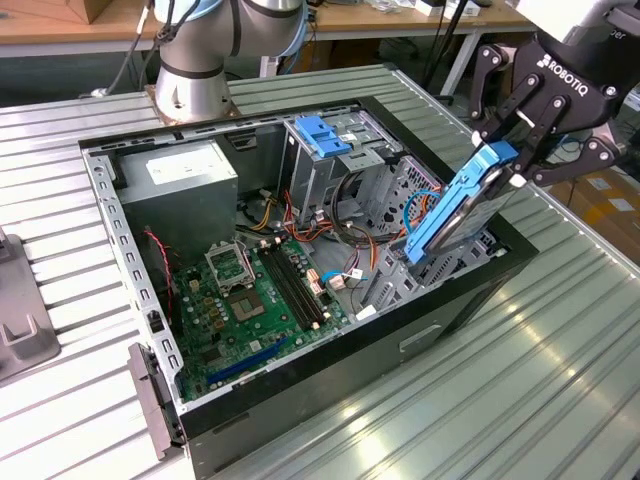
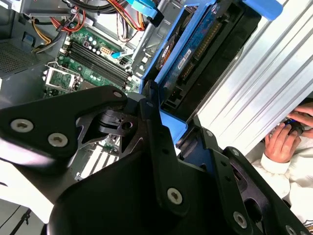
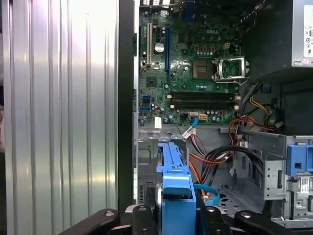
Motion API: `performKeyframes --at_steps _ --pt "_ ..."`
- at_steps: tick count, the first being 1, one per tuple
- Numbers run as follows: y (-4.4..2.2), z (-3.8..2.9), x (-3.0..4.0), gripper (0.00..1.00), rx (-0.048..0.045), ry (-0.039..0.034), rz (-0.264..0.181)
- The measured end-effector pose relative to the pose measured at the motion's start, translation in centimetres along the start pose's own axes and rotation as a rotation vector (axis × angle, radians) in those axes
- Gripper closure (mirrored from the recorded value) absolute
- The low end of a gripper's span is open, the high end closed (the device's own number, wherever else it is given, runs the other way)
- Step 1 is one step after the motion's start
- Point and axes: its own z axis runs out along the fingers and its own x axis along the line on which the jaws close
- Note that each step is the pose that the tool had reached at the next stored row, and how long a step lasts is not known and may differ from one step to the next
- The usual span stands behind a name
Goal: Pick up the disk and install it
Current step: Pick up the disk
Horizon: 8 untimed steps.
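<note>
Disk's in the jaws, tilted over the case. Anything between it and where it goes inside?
Possibly. A thin blue cable loops right beside the lower end of the disk, with a wire bundle close by.

At eleven o'clock in the exterior view my arm (image 1: 195, 70) is silver-grey and round-jointed, with a pale blue cap (image 1: 205, 6) and black cables (image 1: 163, 20) beside it. At two o'clock my gripper (image 1: 508, 160) is matt black with white lettering (image 1: 565, 83). In the second wrist view my finger links (image 2: 161, 161) are flat black bars pinned with silver screws (image 2: 175, 196).
</note>
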Motion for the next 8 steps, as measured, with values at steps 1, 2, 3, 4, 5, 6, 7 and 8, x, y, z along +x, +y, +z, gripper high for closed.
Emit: performKeyframes --at_steps 1,2,3,4,5,6,7,8 --pt "0.00 0.06 -0.04 0.63 0.0000 0.0019 0.000" --pt "0.00 0.10 -0.09 0.63 0.0000 0.0026 0.000" --pt "0.00 0.12 -0.15 0.63 0.0000 0.0029 0.000" --pt "0.00 0.14 -0.21 0.63 0.0001 0.0030 0.000" --pt "0.00 0.18 -0.29 0.63 0.0000 0.0029 0.000" --pt "0.01 0.21 -0.36 0.63 0.0000 0.0029 0.000" --pt "0.01 0.26 -0.46 0.63 0.0001 0.0029 0.000" --pt "0.01 0.30 -0.55 0.63 0.0000 0.0030 0.000"
